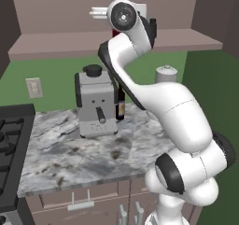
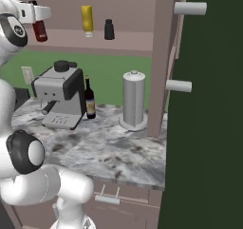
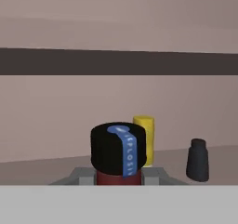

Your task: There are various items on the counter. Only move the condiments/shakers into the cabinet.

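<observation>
Three condiments up in mauve cabinet — marbled counter below

Three condiments, one wine bottle

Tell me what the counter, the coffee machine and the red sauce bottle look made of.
Counter: polished stone, likely marble, going by its grey-white veining with dark flecks. Coffee machine: brushed metal by its matte silver-grey panels, with black trim that looks plastic. Red sauce bottle: smooth dark-red body, glass or plastic, unclear which; matte black cap, probably plastic, with a blue label strip.
</observation>
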You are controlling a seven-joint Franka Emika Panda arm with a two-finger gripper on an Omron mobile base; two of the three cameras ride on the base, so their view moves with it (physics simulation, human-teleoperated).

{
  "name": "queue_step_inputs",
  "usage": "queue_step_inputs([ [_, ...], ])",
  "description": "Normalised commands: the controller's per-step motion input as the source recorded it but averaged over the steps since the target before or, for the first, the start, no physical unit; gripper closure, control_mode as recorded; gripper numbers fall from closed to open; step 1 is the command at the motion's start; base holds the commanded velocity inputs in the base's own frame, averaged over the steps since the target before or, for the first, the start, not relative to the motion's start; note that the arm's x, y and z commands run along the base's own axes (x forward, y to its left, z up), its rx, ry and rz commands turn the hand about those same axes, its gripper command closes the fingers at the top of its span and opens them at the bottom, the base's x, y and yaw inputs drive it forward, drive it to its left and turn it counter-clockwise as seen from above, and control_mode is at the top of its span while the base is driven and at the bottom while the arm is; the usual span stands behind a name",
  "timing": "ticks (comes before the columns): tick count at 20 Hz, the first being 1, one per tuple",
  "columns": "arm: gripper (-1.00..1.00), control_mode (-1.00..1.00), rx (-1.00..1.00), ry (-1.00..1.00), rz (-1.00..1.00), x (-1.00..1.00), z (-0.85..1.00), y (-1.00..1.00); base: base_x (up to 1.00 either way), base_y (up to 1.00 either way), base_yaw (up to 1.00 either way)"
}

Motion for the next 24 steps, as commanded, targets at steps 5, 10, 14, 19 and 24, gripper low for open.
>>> queue_step_inputs([
  [5,1.00,-1.00,-0.08,0.00,0.00,0.34,-0.20,0.00,0.00,0.00,0.00],
  [10,1.00,-1.00,-0.01,0.00,0.00,0.34,-0.06,-0.01,0.00,0.00,0.00],
  [14,1.00,-1.00,0.00,0.00,0.00,0.46,0.00,0.00,0.00,0.00,0.00],
  [19,1.00,-1.00,0.00,0.00,0.00,0.48,0.00,0.00,0.00,0.00,0.00],
  [24,1.00,-1.00,0.00,0.00,0.00,0.42,-0.02,0.00,0.00,0.00,0.00],
])
